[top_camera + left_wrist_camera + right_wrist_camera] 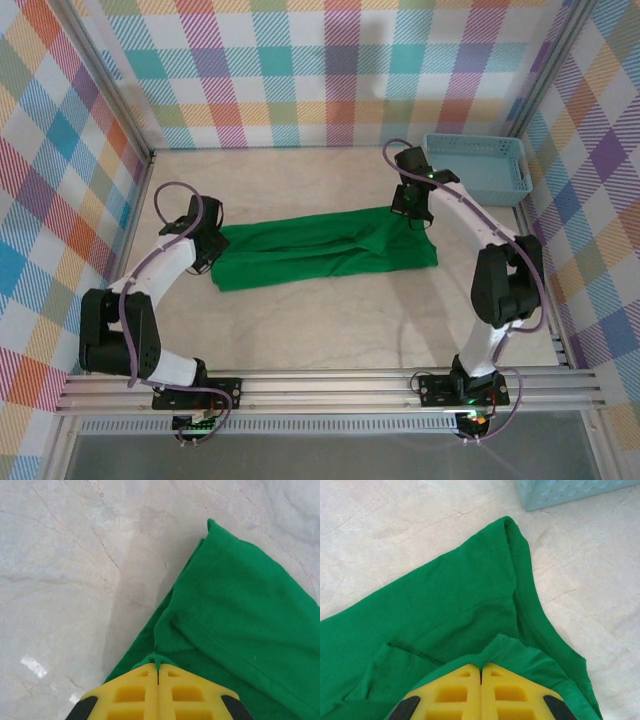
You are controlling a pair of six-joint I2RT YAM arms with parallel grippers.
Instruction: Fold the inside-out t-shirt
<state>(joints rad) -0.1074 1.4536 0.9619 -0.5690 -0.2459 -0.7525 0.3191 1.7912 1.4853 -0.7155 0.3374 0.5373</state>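
The bright green t-shirt (325,250) lies as a long folded strip across the middle of the table. At its left end my left gripper (205,240) is shut on a pinch of the cloth; in the left wrist view green fabric (235,610) pokes out between the yellow fingertips (158,669). My right gripper (413,207) is shut on a fold near the shirt's right end. In the right wrist view a raised fold of the t-shirt (445,605) is clamped between the yellow fingertips (481,668).
A light blue plastic basket (478,165) stands at the back right, close to my right arm; its corner (560,492) lies just beyond the shirt. Checked walls and metal rails enclose the pale tabletop (300,330).
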